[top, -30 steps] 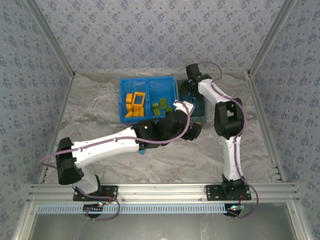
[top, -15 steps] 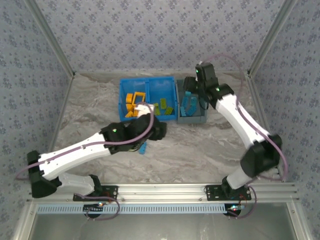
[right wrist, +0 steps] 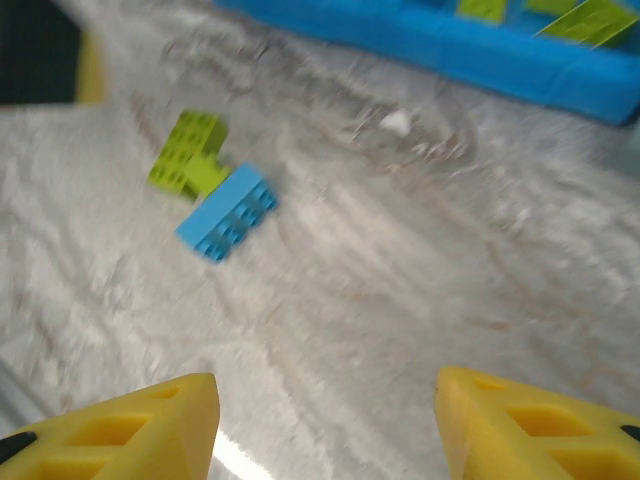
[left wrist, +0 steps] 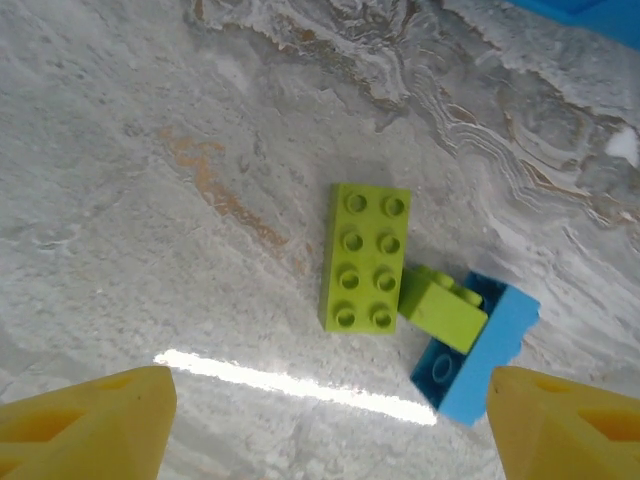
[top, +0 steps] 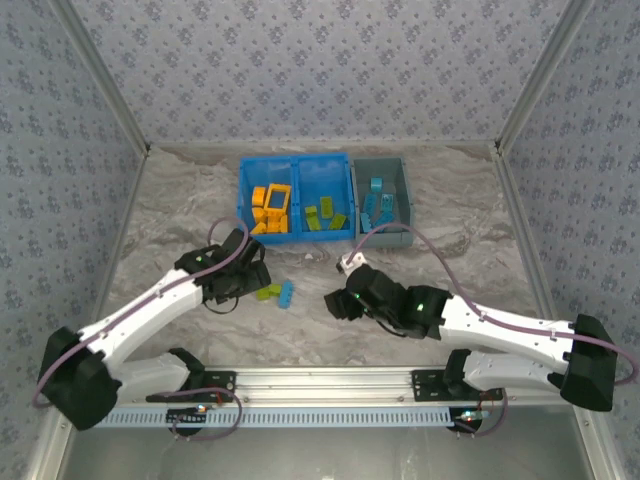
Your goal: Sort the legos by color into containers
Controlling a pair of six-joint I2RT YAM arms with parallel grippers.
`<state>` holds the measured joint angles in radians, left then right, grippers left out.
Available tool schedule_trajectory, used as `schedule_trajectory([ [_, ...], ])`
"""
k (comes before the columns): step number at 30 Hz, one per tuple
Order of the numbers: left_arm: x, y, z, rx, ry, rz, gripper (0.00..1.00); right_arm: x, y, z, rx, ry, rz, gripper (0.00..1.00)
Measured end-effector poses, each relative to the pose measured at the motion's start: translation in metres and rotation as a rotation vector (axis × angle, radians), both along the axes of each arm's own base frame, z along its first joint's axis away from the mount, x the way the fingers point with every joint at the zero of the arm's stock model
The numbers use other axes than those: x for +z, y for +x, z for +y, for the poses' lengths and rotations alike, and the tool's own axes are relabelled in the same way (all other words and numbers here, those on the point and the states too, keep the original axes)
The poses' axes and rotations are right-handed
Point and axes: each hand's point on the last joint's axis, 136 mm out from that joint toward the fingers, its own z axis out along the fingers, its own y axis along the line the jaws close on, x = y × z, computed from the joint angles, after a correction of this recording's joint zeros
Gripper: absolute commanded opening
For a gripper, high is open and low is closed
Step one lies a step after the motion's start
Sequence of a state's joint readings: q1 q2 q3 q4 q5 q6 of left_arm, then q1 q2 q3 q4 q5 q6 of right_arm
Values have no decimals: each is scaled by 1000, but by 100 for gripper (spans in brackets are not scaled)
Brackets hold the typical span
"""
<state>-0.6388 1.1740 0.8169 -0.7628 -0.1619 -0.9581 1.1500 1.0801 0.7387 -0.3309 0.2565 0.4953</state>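
Three loose legos lie together on the table: a lime green two-by-four brick [left wrist: 365, 258], a small lime green brick [left wrist: 443, 308] leaning on a light blue brick [left wrist: 475, 352]. From above, the green ones [top: 267, 292] and the blue one [top: 286, 293] sit in the near middle. My left gripper [top: 252, 283] [left wrist: 325, 430] hovers open just left of them, with nothing between its yellow fingers. My right gripper [top: 335, 303] [right wrist: 325, 425] is open and empty to their right, facing the blue brick [right wrist: 228, 212] and green bricks [right wrist: 187, 150].
The blue bin [top: 297, 158] at the back holds orange legos [top: 270, 210] in its left compartment and green legos [top: 325, 217] in its right. The grey bin [top: 381, 162] beside it holds light blue legos [top: 376, 205]. The blue bin's wall [right wrist: 480, 45] appears in the right wrist view.
Both arms have pulled back from the bins. The left gripper came down beside the loose bricks. The right arm swung from the grey bin to the near middle of the table.
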Motion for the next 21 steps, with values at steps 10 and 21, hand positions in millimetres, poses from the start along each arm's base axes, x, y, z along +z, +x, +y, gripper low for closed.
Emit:
schedule_trajectory([
  [10, -50, 24, -17, -45, 49, 127, 79, 4, -44, 48, 160, 58, -14, 67],
  [21, -68, 38, -25, -69, 60, 121, 61, 8, -46, 64, 170, 69, -23, 66],
])
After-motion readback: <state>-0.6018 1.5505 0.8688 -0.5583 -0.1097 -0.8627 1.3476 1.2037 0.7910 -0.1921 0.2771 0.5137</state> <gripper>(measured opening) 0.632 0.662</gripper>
